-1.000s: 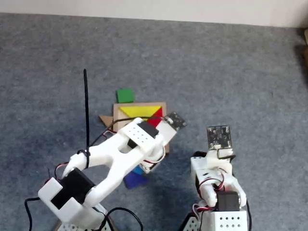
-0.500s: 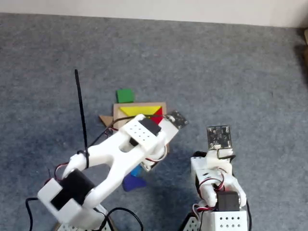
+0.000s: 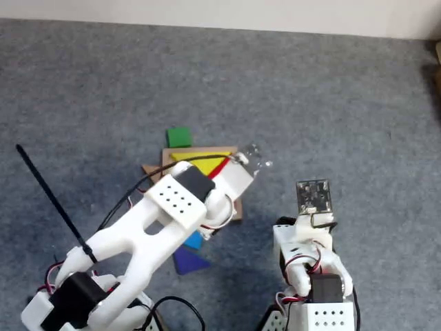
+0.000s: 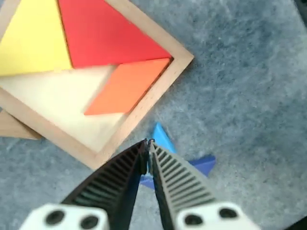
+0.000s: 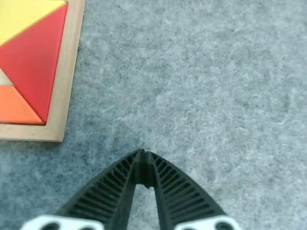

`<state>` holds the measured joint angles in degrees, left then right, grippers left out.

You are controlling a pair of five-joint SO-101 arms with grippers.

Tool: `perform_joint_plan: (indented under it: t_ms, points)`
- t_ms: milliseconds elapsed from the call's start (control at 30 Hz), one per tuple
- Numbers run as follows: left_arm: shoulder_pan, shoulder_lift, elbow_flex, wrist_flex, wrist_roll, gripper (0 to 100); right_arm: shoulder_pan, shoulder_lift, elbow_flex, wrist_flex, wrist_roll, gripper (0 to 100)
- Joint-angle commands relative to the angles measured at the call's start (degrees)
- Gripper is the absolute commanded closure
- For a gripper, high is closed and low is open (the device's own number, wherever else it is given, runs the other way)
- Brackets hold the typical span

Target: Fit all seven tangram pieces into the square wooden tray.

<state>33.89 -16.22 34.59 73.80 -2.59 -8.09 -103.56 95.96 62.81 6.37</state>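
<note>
Tray [image 4: 143,105] just beyond tips of closed left hand [image 4: 147,143]

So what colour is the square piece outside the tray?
Green; the square piece shows best in the high view.

Grey carpeted table [image 3: 331,89] bears the wooden tray [image 5: 71,62], a green square [image 3: 179,136] and a dark-blue piece [image 3: 189,261].

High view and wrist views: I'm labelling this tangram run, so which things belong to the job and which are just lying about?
Job: wooden tray; yellow triangle, red triangle and orange parallelogram in it; outside it, light blue piece, dark blue triangle, green square, tan piece beside the tray.
Lying about: grey carpet; black strap sticking out from the left arm.
</note>
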Motion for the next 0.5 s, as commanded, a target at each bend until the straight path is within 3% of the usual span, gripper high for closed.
perform_joint_plan:
  t_ms: [0,100,233,467]
  points:
    - [-0.8,-2.0,3.5,0.1,-0.4,88,0.8,-0.5,8.8,-0.1,0.0,99.3]
    - [-3.0,-2.0,6.8,-0.5,-0.3,82,0.8,-0.5,8.8,-0.1,0.0,99.3]
    - [-6.0,-2.0,11.9,-5.5,-0.3,82,0.8,-0.5,8.8,-0.1,0.0,99.3]
    - [-3.6,-2.4,14.5,-6.9,-0.3,82,0.8,-0.5,8.8,-0.1,0.0,99.3]
